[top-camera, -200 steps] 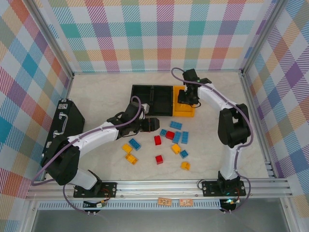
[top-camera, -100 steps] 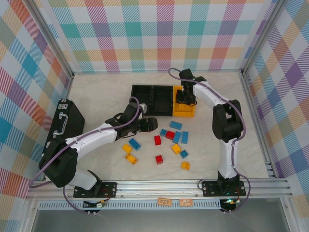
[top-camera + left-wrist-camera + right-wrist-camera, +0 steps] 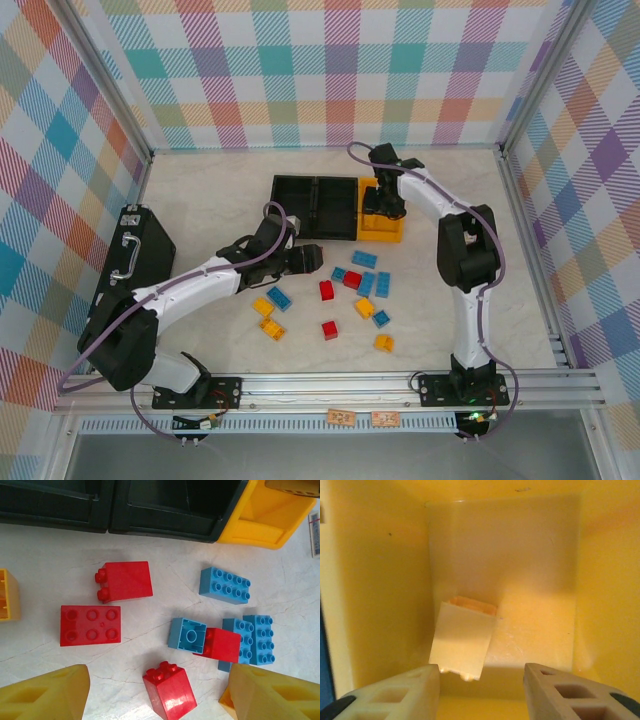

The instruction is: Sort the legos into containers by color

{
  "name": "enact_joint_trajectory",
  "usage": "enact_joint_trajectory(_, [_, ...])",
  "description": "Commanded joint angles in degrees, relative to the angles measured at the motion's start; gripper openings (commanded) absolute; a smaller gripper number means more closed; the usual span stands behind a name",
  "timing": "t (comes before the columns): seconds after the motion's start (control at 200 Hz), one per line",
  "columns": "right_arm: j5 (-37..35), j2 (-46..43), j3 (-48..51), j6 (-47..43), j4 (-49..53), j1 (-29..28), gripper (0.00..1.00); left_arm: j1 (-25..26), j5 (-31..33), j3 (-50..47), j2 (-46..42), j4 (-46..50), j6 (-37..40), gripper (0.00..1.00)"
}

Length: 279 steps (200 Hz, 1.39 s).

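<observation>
Looking down into the yellow bin (image 3: pixel 385 580), the right wrist view finds one yellow brick (image 3: pixel 465 640) lying tilted on its floor. The right gripper (image 3: pixel 482 680) hangs above it, fingers apart and empty. From the top view that brick is hidden. The left wrist view shows the left gripper (image 3: pixel 157 692) spread wide over red bricks (image 3: pixel 90 625) and blue bricks (image 3: pixel 225 585) on the bench (image 3: pixel 50 555), near two black bins (image 3: pixel 170 510) whose dark insides look empty, though I cannot be sure. Since a second ago the right elbow (image 3: pixel 465 250) has swung inward; the loose legos (image 3: pixel 326 290) lie unmoved.
</observation>
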State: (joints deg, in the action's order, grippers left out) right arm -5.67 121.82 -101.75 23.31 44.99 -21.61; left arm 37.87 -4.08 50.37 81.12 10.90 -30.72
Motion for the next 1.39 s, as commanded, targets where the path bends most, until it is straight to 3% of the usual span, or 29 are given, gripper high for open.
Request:
enact_joint_trajectory(0.0, [-0.22,-8.72,3.10,0.19,-1.05,-1.57,0.48,0.85,0.87,-0.37,-1.67,1.34,-1.15,0.73])
enact_joint_trajectory(0.46, [2.97,-30.86,28.35,2.23,-3.78,-3.38,0.55,1.15,-8.22,1.11,1.41,1.11,1.35,0.74])
enact_joint_trajectory(0.635, [3.46,-35.95,38.67,5.74,-4.69,-3.36,0.57,3.42,-10.55,0.97,2.68,2.14,3.64,0.74])
enact_joint_trajectory(0.86, [5.03,-35.82,46.39,9.42,-7.96,-3.89,0.61,6.69,-9.04,1.53,5.81,1.24,3.26,0.73])
enact_joint_trajectory(1.39, [5.85,-29.80,49.94,12.95,-12.76,-7.49,0.60,9.02,-6.34,3.16,9.32,2.02,3.79,0.73])
